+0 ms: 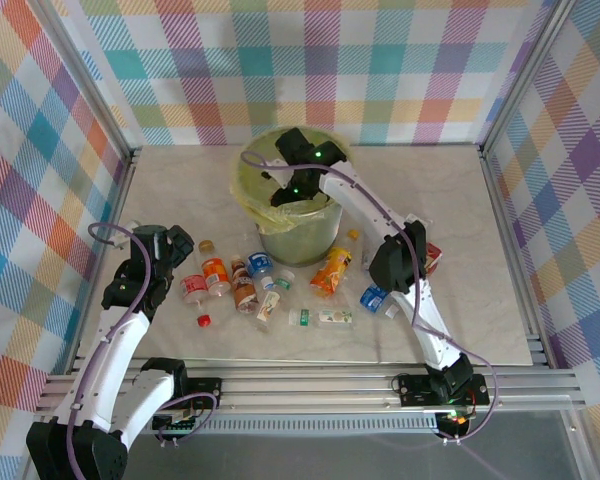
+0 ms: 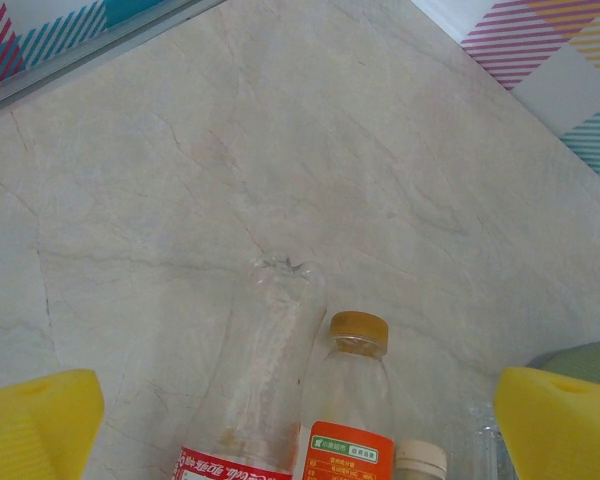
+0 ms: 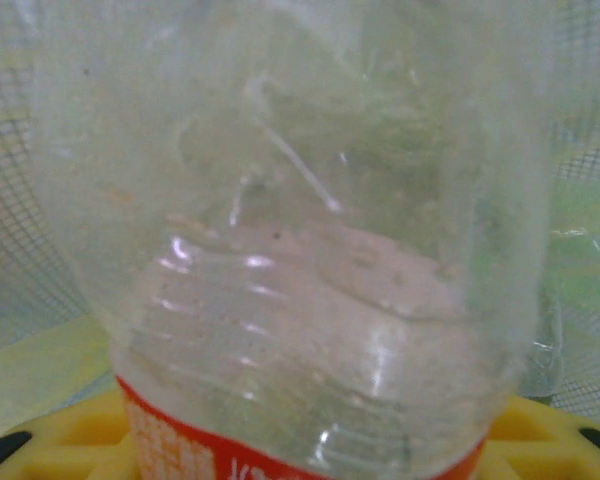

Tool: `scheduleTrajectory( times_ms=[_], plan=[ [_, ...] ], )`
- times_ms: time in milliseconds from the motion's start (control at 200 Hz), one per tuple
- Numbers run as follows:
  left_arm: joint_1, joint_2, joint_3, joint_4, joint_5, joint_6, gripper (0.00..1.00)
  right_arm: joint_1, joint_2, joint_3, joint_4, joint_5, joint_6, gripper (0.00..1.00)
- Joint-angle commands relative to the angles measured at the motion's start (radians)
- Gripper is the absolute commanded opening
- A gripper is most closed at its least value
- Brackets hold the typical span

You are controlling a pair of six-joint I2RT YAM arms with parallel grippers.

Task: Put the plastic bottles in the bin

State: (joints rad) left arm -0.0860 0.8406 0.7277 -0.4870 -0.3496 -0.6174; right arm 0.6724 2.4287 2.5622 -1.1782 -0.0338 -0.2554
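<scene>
Drop-off step: the right gripper (image 1: 283, 192) hangs above the round, pale bin with yellow-green liner (image 1: 302, 240), a clear, crushed red-labelled plastic bottle (image 3: 320, 300) between its jaws; clenched or slack, one cannot tell. Left of the bin, the left gripper (image 1: 170, 245) gapes empty. Next, a clean release over the bin's mouth seems called for

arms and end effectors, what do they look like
The left arm and right arm have white links, black joints and loose purple cables; small green lights glow on the right arm. The left end effector and right end effector have bright yellow fingers.
</scene>
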Motion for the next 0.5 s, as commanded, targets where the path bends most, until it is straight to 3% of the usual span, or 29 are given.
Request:
scheduleTrajectory(
  times_ms=[0,370,495],
  plan=[
    [0.013,-0.001,0.010,0.005,-0.008,-0.005,1.00,0.006,0.016,0.034,-0.020,0.012,-0.031,0.57],
    [0.014,-0.015,-0.011,-0.002,0.002,0.021,1.00,0.005,0.036,0.045,-0.016,0.034,-0.044,0.80],
    [0.013,-0.018,-0.016,-0.014,0.010,0.028,1.00,0.006,0.022,0.061,-0.020,0.044,-0.045,0.82]
  ],
)
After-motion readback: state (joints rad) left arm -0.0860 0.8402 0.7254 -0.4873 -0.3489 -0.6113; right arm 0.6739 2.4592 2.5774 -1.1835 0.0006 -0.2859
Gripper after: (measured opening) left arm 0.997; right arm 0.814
